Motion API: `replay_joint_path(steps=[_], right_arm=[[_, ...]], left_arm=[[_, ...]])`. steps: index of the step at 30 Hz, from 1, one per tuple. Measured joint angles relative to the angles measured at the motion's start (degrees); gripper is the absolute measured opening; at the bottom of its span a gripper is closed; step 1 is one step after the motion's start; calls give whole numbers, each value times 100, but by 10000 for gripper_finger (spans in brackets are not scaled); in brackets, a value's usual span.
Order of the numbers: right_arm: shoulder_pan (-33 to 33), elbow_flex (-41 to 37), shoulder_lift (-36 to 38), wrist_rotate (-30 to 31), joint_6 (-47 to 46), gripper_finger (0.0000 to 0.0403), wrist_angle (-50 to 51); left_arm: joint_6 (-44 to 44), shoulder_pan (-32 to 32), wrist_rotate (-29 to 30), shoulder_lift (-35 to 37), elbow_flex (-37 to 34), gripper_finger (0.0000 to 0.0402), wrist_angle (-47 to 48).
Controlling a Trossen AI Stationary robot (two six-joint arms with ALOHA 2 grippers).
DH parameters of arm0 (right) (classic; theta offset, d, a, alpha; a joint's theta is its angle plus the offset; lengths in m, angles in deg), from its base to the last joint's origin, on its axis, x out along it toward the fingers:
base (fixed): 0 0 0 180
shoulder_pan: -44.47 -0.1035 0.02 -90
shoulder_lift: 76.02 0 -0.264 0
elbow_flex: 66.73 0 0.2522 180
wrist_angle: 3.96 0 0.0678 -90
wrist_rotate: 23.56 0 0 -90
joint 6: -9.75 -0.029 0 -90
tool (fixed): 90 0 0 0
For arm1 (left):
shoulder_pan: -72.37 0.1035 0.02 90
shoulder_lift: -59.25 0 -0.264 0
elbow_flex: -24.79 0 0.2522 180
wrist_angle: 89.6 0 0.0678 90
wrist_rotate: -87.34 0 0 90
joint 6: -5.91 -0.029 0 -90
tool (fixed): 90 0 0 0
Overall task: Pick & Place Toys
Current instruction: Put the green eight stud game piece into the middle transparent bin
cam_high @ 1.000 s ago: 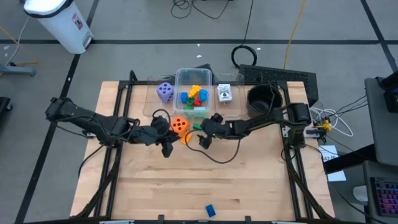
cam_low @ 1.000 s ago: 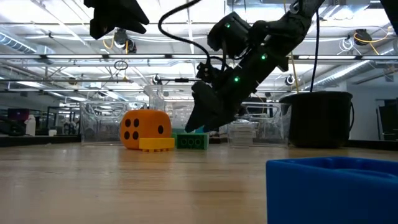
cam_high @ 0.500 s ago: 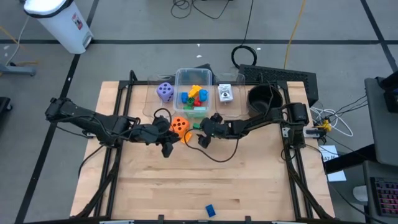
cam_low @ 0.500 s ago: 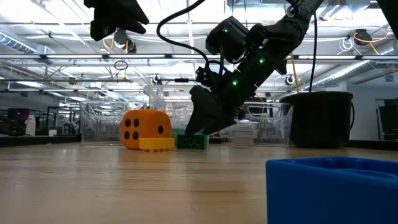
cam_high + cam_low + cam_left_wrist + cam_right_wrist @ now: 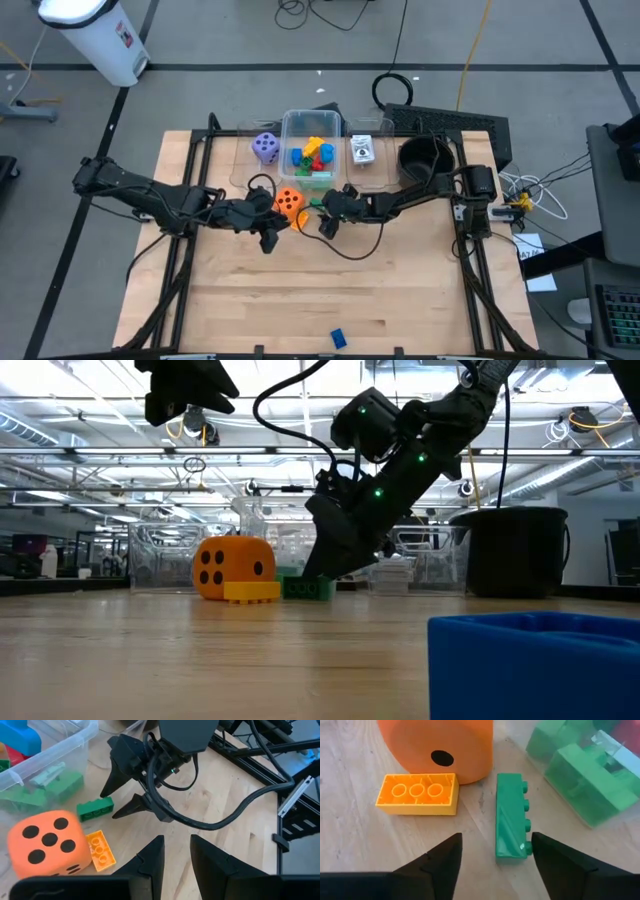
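Two dotted dice sit on the desk [image 5: 400, 300]: one orange die [image 5: 289, 201] and one purple die [image 5: 265, 147]. Three loose blocks lie outside the tub: one yellow block [image 5: 417, 794], one green block [image 5: 509, 816] and one blue block [image 5: 338, 339] at the near edge. One clear tub [image 5: 312, 123] holds a heap of blocks too jumbled to count. One white card [image 5: 361, 150] and one black pot [image 5: 422, 158] stand at the far edge.

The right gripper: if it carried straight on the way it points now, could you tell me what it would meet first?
Most likely the green block, lying between the right gripper's open fingers; just beyond sit the orange die and yellow block.
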Motion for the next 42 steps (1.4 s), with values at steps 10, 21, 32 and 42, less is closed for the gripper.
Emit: replay_joint_path(steps=[10, 21, 32, 42], right_arm=[[-7, 0, 0, -305, -61, 156, 23], [-13, 0, 2, -907, -713, 55, 24], [-13, 0, 2, -1867, -1067, 7, -434], [105, -4, 89, -2543, -1241, 58, -1671]], left_arm=[[17, -2, -13, 0, 0, 97, 0], [41, -2, -13, 0, 0, 97, 0], [104, -101, -13, 0, 0, 97, 27], [90, -101, -13, 0, 0, 97, 50]])
